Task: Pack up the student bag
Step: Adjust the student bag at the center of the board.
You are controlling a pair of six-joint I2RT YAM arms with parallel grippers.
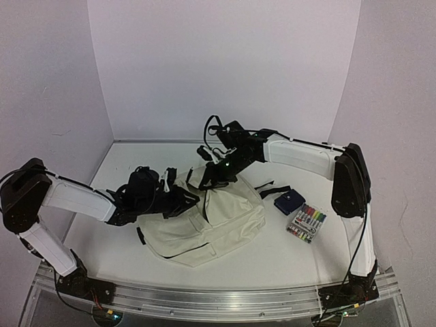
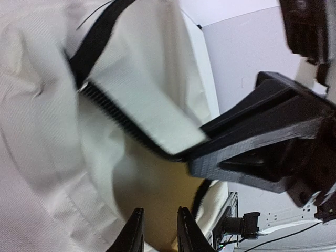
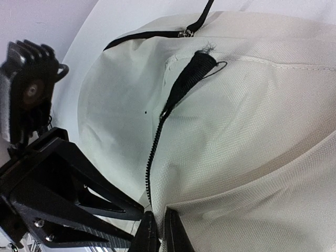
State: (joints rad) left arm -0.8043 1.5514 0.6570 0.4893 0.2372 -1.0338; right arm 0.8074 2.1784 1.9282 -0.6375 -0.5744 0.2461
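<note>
The student bag point(image 1: 211, 225), cream fabric with black trim, lies in the middle of the table. My right gripper point(image 1: 215, 174) is at its far top edge. In the right wrist view the gripper point(image 3: 160, 212) is shut on a fold of the bag's fabric point(image 3: 247, 121) beside the black zipper teeth point(image 3: 152, 157). My left gripper point(image 1: 182, 201) is at the bag's open zipper. In the left wrist view its fingers point(image 2: 160, 210) stand narrowly apart with cream fabric point(image 2: 42, 131) between them. The right gripper's black fingers point(image 2: 252, 152) hold a zipper-edged flap point(image 2: 147, 105) just above.
A small navy blue pouch point(image 1: 289, 202) lies right of the bag. A clear pack of coloured markers point(image 1: 306, 223) lies next to it, nearer the front. A black strap point(image 1: 272, 191) trails from the bag toward the pouch. Walls enclose the table's back and sides.
</note>
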